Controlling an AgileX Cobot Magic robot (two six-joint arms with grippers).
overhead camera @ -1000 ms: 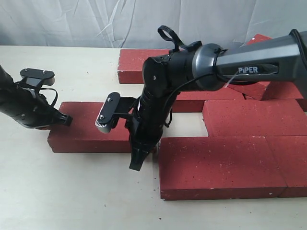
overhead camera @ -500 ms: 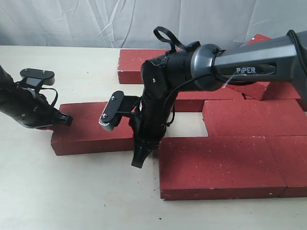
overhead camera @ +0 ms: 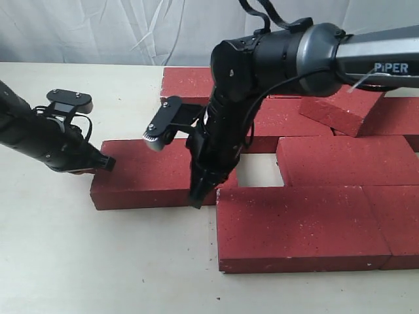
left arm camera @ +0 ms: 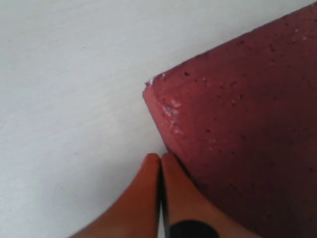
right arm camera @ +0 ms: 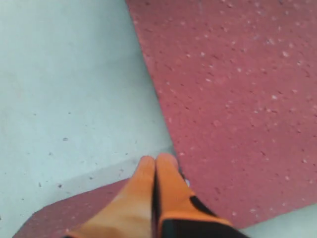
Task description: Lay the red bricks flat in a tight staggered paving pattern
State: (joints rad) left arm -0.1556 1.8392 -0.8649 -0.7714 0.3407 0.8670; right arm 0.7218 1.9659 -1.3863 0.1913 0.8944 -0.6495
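1. The red bricks (overhead camera: 340, 160) lie flat on the pale worktop (overhead camera: 98, 261); in the exterior view they are packed in staggered rows from the centre out to 3 o'clock; one tilted brick (overhead camera: 340, 108) rests askew on the others at 2 o'clock.
2. A loose brick (overhead camera: 147, 173) lies flat at 9 o'clock of the group, its long sides running from 9 to 3; its 3 o'clock end is just beside the front brick (overhead camera: 294, 226), with only a thin seam between their corners; a small bare patch of worktop shows off that same end, behind the front brick.
3. The left pincer (overhead camera: 106, 163) is closed and holds nothing, its orange fingers (left arm camera: 146, 193) pressed together; the tips sit low on the worktop against the loose brick's 9 o'clock end, close to a corner.
4. The right pincer (overhead camera: 196, 199) is also closed and empty; it points steeply down from a bent black arm; its tips stand at the loose brick's 4 o'clock corner, right at the seam with the front brick; whether they press on either brick I cannot tell.
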